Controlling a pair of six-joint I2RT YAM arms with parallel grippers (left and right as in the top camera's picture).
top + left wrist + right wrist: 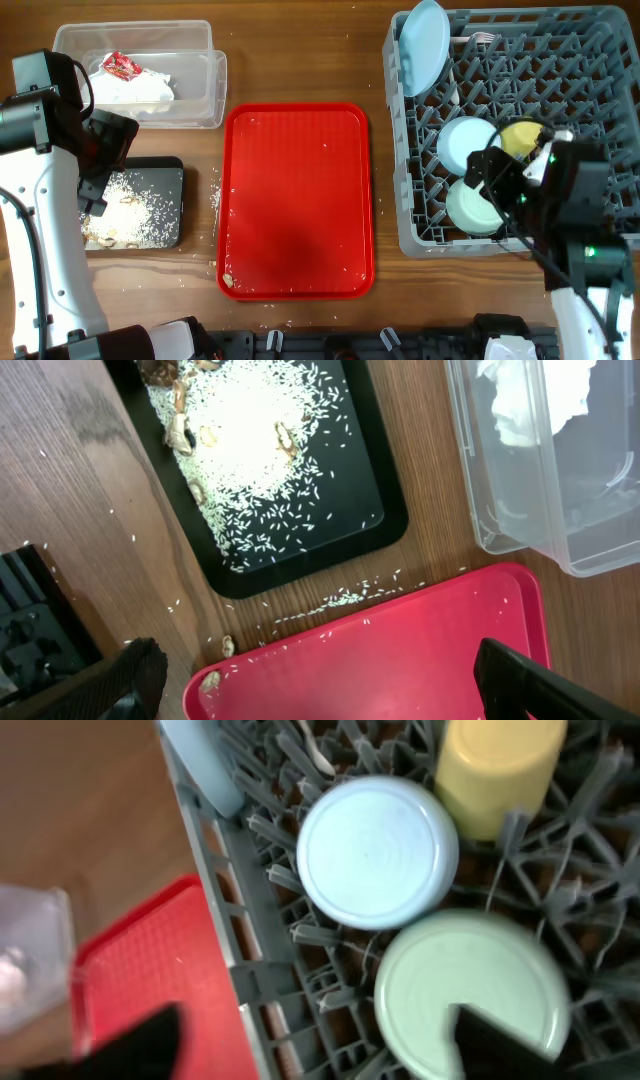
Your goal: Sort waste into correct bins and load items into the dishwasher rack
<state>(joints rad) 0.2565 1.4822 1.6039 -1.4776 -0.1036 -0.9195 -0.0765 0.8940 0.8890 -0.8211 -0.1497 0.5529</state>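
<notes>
The left fingers (125,680) stand spread wide with nothing between them, and only their dark tips show at the bottom corners of the left wrist view. They hang over the black tray. The black tray (170,170) sits on the desk left of the red tray, holding a heap of pale crumbs (255,430) with brownish scraps (180,432) along one edge. The left arm hides part of it from above. Loose grains lie on the desk between the two trays, and one small scrap (208,682) sits at the red tray's corner. The clear tub (200,40) behind the black tray holds white napkins (135,90) and a red-and-white wrapper (120,66). In the left wrist view the tub is cut off at the edge. The right fingers (500,1045) are also parted wide and grip nothing. That view is blurred, and one finger covers part of the pale green bowl (470,990), which sits upside down in the grey rack (600,60). The light blue bowl (378,850) lies upside down just behind it, with the yellow-green cup (500,770) beside that. The light blue plate (425,45) leans upright at the rack's far left corner. A white utensil (484,39) lies among the pegs, too small to tell whether it is the fork or the spoon. From above, the right arm hides the rack's near right part.
</notes>
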